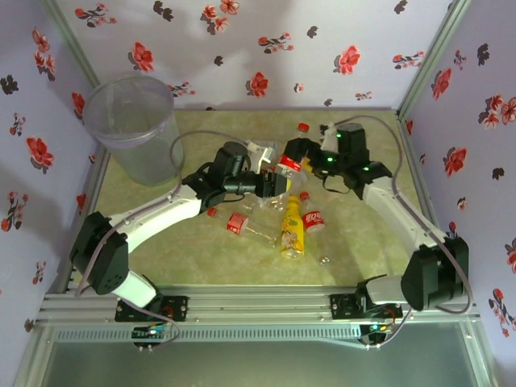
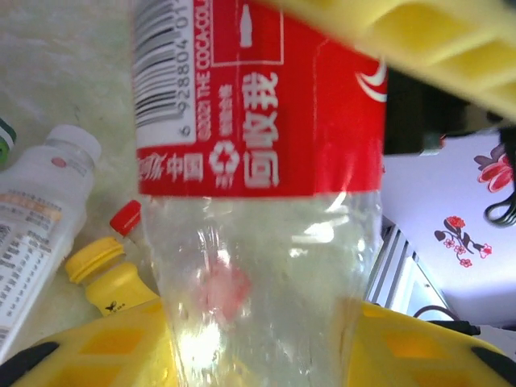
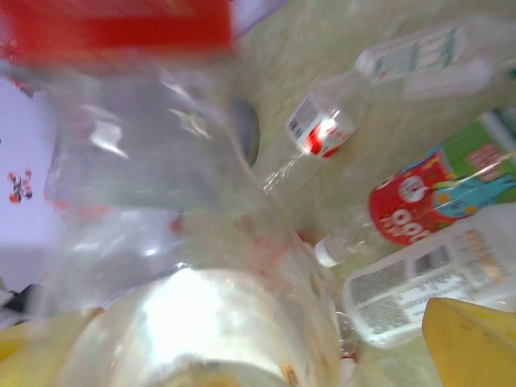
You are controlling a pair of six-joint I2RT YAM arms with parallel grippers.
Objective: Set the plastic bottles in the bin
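The left hand (image 1: pixel 274 182) is seen closed on a clear red-labelled bottle (image 2: pixel 258 121), its yellow fingers (image 2: pixel 105 347) pressed against both sides of the clear body below the label. The right hand (image 1: pixel 306 155) is found just beside the same bottle, with jaws spread wide. The bottle is held over the middle of the surface (image 1: pixel 201 250). Nearer the arm bases, a yellow bottle (image 1: pixel 293 230) and other small bottles (image 1: pixel 313 219) are seen lying. The bin (image 1: pixel 143 153) is placed upright at the far left corner, well apart from both hands
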